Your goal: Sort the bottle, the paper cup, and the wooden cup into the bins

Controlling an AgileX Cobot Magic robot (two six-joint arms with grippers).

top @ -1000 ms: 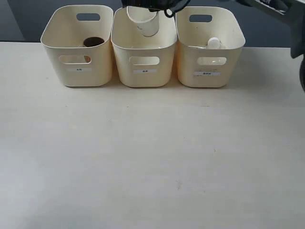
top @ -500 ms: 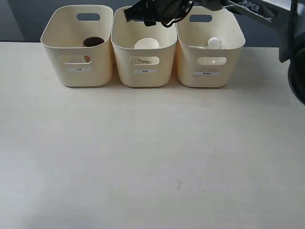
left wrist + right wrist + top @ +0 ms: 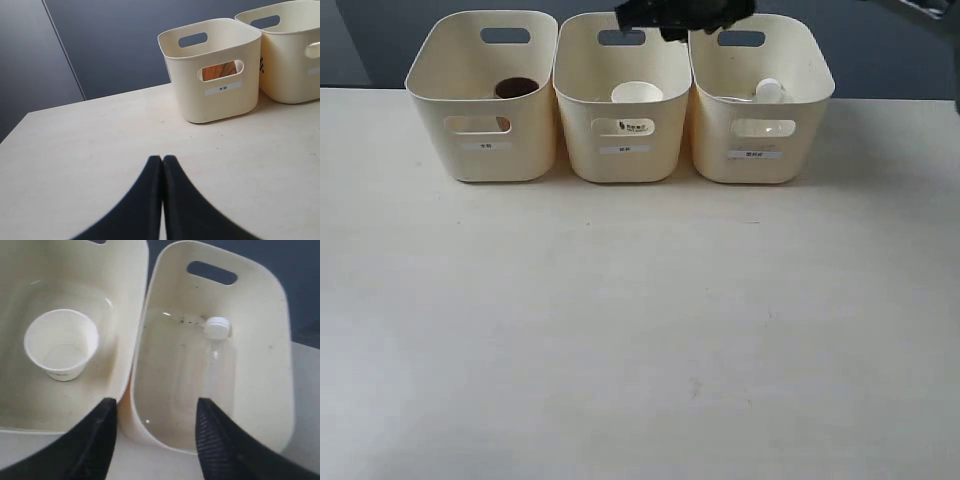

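Three bins all holding items: wooden cup left, paper cup middle, bottle right. We are judging sorting finished. Right gripper hovering spread, empty; left gripper pressed together. Next: retracting.

You can see only the top of the wooden cup over the wall of its bin. The bottle shows you only its white cap there. The words on the little labels are too small for you to read. The right gripper is cut off by the top edge. In the right wrist view, the paper cup's bin runs off the picture.
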